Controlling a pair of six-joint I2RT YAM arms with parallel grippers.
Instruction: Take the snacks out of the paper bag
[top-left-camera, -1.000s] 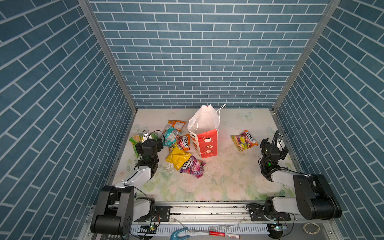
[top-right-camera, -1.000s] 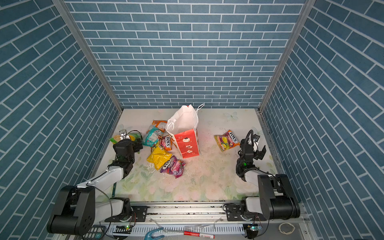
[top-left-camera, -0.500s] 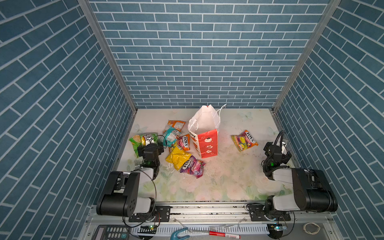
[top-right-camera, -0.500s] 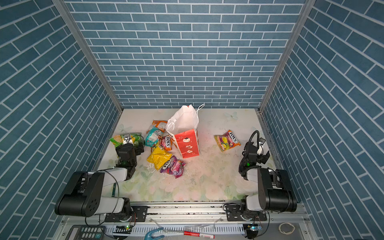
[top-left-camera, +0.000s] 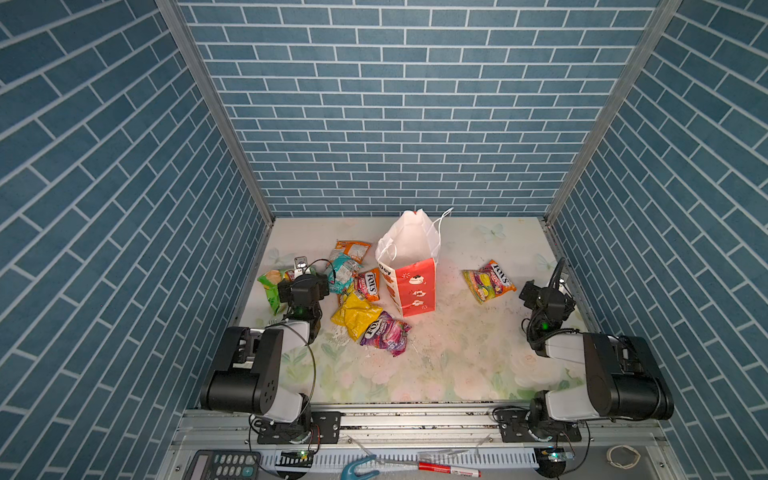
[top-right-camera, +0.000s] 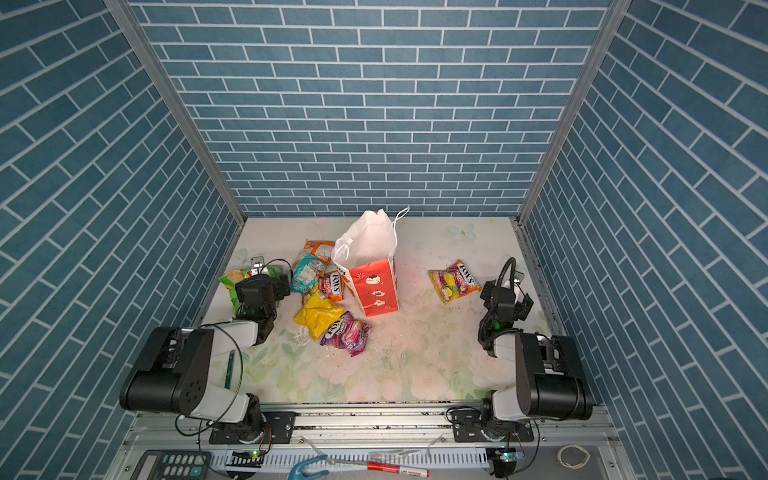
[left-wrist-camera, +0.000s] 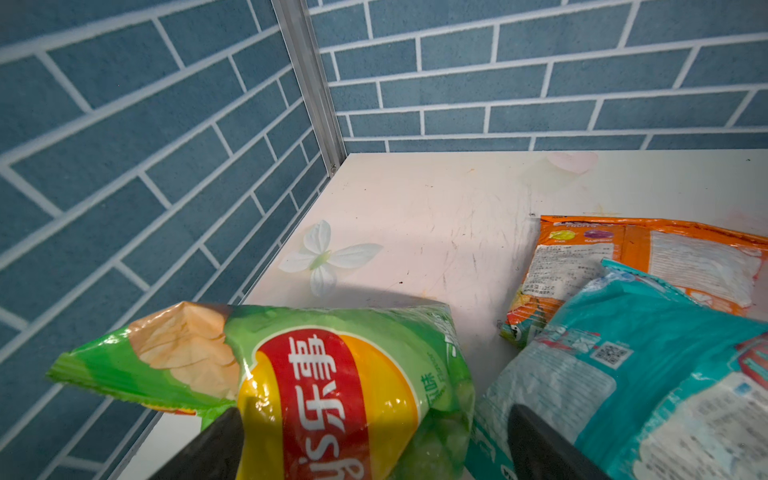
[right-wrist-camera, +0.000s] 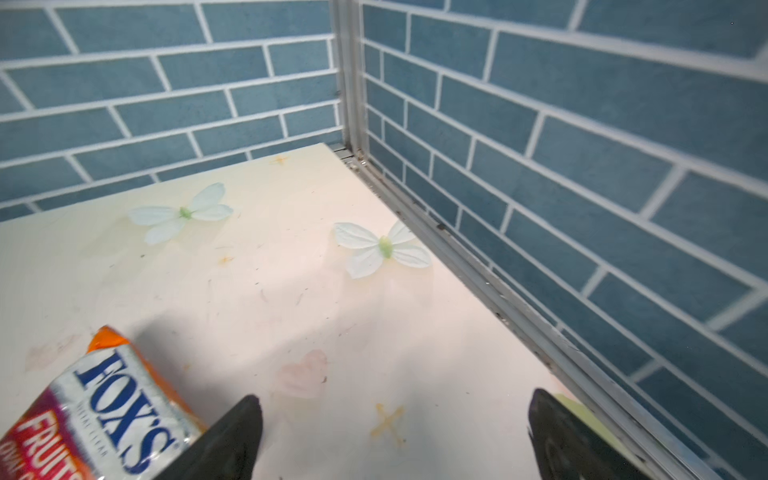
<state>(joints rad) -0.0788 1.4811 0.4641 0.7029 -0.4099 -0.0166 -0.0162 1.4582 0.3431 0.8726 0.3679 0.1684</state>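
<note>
The left end effector (left-wrist-camera: 374, 411) and right end effector (right-wrist-camera: 395, 397) both gape, gripping nothing. A crinkly green chip packet (left-wrist-camera: 332, 365) lies between the left jaws; advancing could shove it across the worktop (left-wrist-camera: 436, 216).

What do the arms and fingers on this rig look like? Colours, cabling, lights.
Both arms match: the left arm and right arm have bulky black joint housings joined by white links. Each wrist block is black with a small green light. Thin black cables loop outside the links. The fingers are plain matte black, tapered.
</note>
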